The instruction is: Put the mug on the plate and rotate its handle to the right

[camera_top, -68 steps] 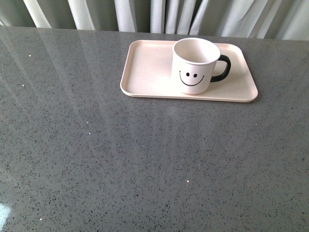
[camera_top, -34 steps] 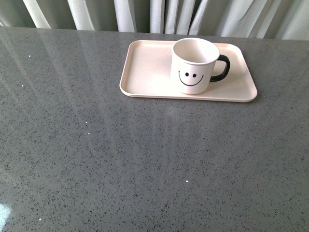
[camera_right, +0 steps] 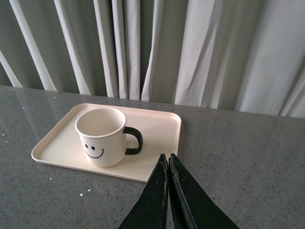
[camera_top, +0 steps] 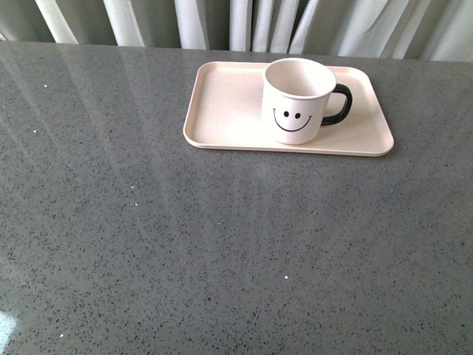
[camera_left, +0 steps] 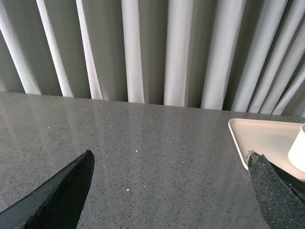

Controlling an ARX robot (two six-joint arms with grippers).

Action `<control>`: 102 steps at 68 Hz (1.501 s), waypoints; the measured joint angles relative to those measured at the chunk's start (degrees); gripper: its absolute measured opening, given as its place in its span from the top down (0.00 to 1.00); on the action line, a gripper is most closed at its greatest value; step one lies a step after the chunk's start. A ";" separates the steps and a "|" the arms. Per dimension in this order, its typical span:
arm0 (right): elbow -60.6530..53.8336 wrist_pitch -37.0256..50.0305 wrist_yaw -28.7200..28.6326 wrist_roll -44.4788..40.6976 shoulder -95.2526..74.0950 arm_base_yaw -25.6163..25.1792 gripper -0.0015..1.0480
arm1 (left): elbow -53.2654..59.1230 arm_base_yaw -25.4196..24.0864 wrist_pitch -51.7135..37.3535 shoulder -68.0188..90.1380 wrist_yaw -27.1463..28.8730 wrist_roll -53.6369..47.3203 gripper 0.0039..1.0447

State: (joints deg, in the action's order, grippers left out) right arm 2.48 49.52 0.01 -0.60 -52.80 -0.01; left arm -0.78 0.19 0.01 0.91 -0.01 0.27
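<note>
Mug (camera_top: 298, 100) stands upright on plate (camera_top: 222, 111), right of centre, smiley facing the robot, handle (camera_top: 340, 104) pointing right; plate sits at far side of grey speckled table (camera_top: 222, 244), near curtain (camera_top: 251, 22). L gripper (camera_left: 171, 191) spread wide, holding nothing, well clear left of plate. R gripper (camera_right: 168, 164) pinched closed w/ nothing between fingertips, above table well short of plate.

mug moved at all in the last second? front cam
No. The mug and the plate under it sit in the same spot as a second ago; nothing has shifted in the last half second.
</note>
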 joint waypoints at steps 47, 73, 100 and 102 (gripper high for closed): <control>-1.40 -24.48 0.00 0.00 27.61 0.00 0.98 | 0.00 0.00 0.00 0.00 0.00 0.00 0.09; -1.40 -33.64 0.00 0.00 36.98 0.00 0.98 | 0.00 0.00 0.00 0.00 0.00 0.00 0.09; -1.40 -42.51 0.04 0.00 45.13 0.00 0.98 | 0.00 0.00 0.00 0.00 0.00 0.00 0.09; -1.40 -46.05 -0.13 0.02 47.54 0.00 0.98 | 0.00 0.00 0.00 0.00 0.00 0.00 0.09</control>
State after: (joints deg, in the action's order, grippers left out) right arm 1.08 3.46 -0.12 -0.58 -5.26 -0.01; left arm -0.78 0.19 0.01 0.91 -0.01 0.27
